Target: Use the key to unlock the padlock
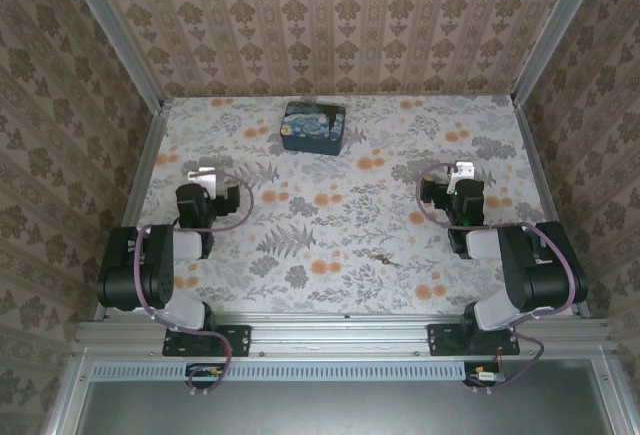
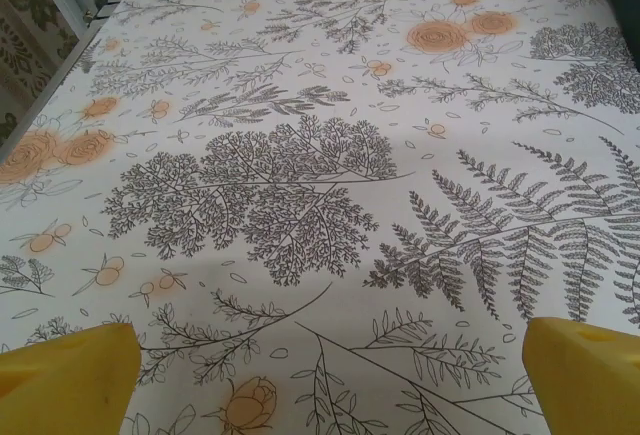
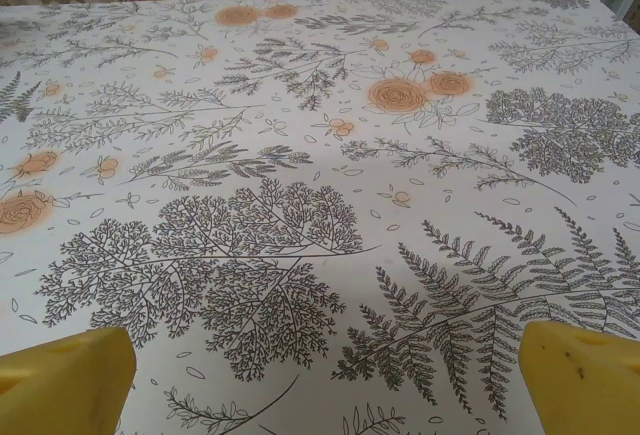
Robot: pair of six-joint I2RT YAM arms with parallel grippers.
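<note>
both jaws released, nothing held
from above, my left gripper (image 1: 205,177) and right gripper (image 1: 461,169) stand spread; a tiny speck, likely the key (image 1: 381,256), lies between my arms: light, stiff, thin, so i'd pinch its bow. left wrist: fingertips (image 2: 60,380) apart over tablecloth (image 2: 300,205). right wrist: likewise.

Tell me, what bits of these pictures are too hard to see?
Top view: tiny dark thing on the tablecloth, too small to tell if it is the key.
Top view: blue box, its top hides the inside.
Left wrist view: dark shape, cut off by the right edge.
Wrist views: left hand and right hand, open, fingertips cut off by the bottom edge.
</note>
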